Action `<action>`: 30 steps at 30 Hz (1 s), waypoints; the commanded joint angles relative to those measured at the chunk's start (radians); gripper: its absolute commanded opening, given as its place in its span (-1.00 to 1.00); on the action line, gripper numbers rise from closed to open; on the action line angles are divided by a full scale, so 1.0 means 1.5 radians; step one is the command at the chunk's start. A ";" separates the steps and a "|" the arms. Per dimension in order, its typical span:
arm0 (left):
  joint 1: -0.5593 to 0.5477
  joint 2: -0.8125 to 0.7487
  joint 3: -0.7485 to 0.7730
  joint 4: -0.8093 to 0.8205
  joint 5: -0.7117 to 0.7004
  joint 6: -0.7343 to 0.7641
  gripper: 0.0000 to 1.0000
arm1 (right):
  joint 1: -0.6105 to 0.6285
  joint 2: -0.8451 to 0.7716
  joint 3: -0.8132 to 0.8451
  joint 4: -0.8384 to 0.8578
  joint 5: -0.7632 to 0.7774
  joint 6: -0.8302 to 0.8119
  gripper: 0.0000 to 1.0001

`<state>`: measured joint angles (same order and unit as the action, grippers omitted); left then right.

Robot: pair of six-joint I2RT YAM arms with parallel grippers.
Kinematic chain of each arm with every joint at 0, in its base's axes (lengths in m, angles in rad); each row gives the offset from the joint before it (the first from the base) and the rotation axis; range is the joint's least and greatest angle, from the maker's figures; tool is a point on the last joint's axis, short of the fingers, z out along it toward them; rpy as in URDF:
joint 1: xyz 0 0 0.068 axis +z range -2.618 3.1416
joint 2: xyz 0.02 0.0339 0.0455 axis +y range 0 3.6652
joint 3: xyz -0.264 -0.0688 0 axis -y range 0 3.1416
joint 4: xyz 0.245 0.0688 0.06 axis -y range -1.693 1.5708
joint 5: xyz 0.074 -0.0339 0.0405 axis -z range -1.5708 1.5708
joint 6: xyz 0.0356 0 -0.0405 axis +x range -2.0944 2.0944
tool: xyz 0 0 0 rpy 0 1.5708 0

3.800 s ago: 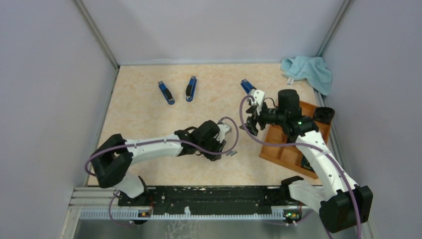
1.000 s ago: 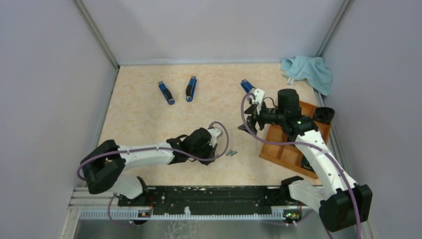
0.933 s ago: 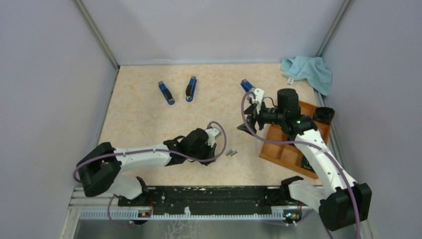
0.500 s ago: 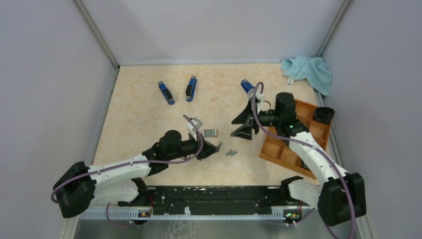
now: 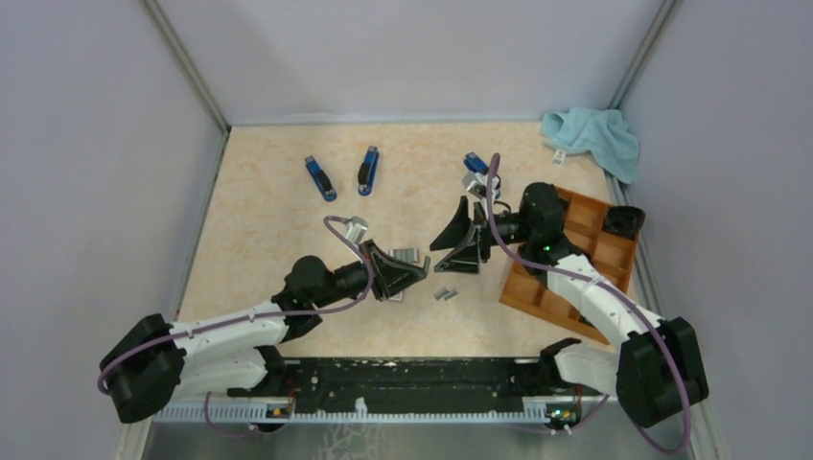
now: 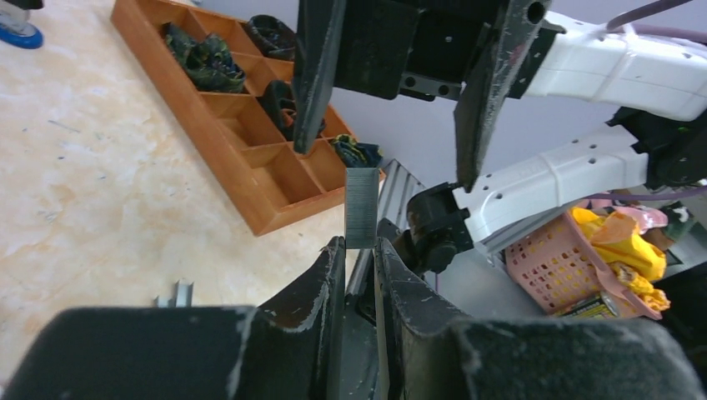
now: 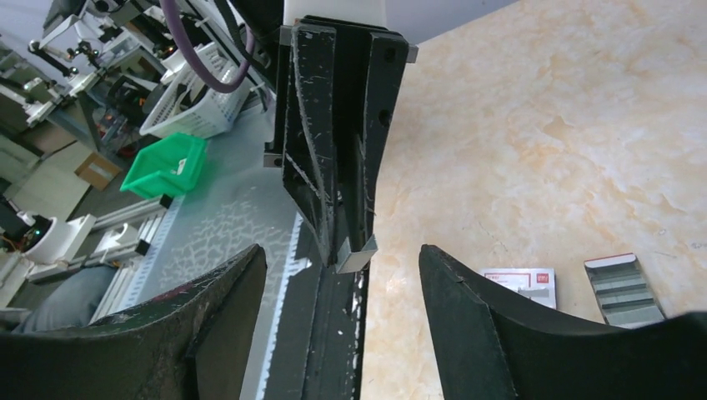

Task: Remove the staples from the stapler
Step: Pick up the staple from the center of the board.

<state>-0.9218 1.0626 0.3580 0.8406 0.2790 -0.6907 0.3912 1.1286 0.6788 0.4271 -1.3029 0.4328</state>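
My left gripper (image 5: 407,268) is shut on a short grey strip of staples (image 5: 409,255), held up above the table's middle. In the left wrist view the strip (image 6: 361,207) sticks out past my left gripper (image 6: 360,243). My right gripper (image 5: 438,259) faces it, open, one finger on each side of the strip without touching. The right wrist view shows the strip (image 7: 354,254) between my right gripper's (image 7: 342,250) wide-apart fingers. Two more strips of staples (image 5: 443,294) lie on the table. Three blue staplers (image 5: 320,178) (image 5: 367,171) (image 5: 473,163) lie at the back.
A wooden compartment tray (image 5: 530,287) with dark items sits at the right, under my right arm. A light blue cloth (image 5: 592,134) lies in the far right corner. A small white box with a red label (image 7: 517,282) lies near the loose strips.
My left gripper has risen off the table with the staple strip and turned it. My right gripper has turned left toward it, so its fingers now flank the strip.
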 commanded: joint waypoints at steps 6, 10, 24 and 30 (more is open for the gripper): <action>0.003 0.036 -0.007 0.128 0.044 -0.045 -0.54 | 0.010 0.012 -0.012 0.122 0.010 0.108 0.24; 0.005 0.035 -0.010 0.131 0.037 -0.046 -0.54 | 0.015 0.008 -0.012 0.127 0.007 0.111 -0.05; 0.006 0.036 -0.015 0.138 0.037 -0.053 -0.54 | 0.030 0.016 -0.007 0.095 0.005 0.081 -0.30; 0.007 0.034 -0.019 0.140 0.034 -0.054 -0.54 | 0.031 0.017 -0.006 0.093 0.000 0.079 -0.37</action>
<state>-0.9180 1.1191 0.3431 0.9997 0.3225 -0.7670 0.4240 1.1538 0.6605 0.5510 -1.2881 0.5686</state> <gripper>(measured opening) 0.234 0.319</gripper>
